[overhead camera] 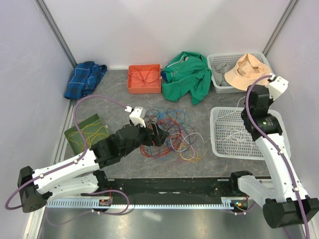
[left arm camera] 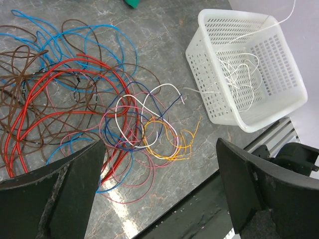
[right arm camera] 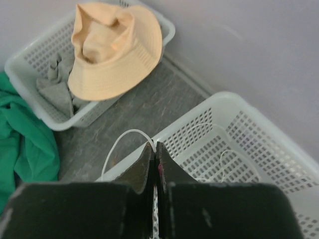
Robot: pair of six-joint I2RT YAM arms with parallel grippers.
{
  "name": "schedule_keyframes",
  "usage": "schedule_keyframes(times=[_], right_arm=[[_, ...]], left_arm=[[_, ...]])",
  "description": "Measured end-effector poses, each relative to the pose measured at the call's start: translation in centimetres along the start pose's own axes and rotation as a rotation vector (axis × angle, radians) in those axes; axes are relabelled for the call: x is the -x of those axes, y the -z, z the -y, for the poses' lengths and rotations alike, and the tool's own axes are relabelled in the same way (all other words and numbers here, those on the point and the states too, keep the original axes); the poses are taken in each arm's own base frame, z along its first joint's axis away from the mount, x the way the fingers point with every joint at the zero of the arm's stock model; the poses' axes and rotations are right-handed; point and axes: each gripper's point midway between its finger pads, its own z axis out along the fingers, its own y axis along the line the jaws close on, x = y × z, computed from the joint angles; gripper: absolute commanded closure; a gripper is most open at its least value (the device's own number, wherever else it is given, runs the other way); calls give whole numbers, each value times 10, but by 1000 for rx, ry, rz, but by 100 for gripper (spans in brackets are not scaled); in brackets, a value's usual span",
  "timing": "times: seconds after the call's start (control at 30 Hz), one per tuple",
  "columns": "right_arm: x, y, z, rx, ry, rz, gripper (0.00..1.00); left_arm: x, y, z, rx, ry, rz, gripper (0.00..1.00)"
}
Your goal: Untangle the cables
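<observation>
the grey table (overhead camera: pixel 114 99) is taken up at its middle by the tangle of cables (overhead camera: pixel 172 137), where red, brown, blue, pink, white and yellow-orange loops are laid over one another. to the right of it, a little apart, a white basket (overhead camera: pixel 215 134) is set, and a few white cables (left arm camera: pixel 239 74) are lying in it. the left gripper (left arm camera: pixel 160 143) is hung well above the left part of the tangle, its fingers spread wide with nothing between them. the right gripper (right arm camera: pixel 154 147) is held above the basket with its fingers pressed together. a thin white cable (right arm camera: pixel 122 139) loops out from their tips and is judged to be pinched there. the step in hand is judged to be the dropping of that cable into the basket. next, the right fingers would have to be parted over the basket. one free loop, such as the yellow-orange cable (left arm camera: pixel 172 149), would then be picked out by the left fingers without its neighbours being dragged along.
</observation>
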Motion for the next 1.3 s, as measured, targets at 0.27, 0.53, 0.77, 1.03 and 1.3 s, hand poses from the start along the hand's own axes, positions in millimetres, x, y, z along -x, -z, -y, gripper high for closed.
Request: schedule_keyframes(times=[0.27, 0.53, 0.77, 1.03, 1.3], right_arm=[[-71, 9, 1, 123, -58, -157, 35], [-71, 20, -5, 199, -117, -156, 2], [-52, 61, -59, 529, -199, -157, 2], [-99, 156, -154, 1000, 24, -273, 2], [-168, 243, -189, 1190, 355, -222, 2]], left_arm=[[-15, -7, -8, 24, -5, -40, 0], [-25, -12, -9, 31, 5, -74, 1], [-22, -12, -13, 54, 6, -58, 0], [-34, -22, -29, 179, -4, -116, 0], [-57, -22, -50, 301, 46, -196, 0]])
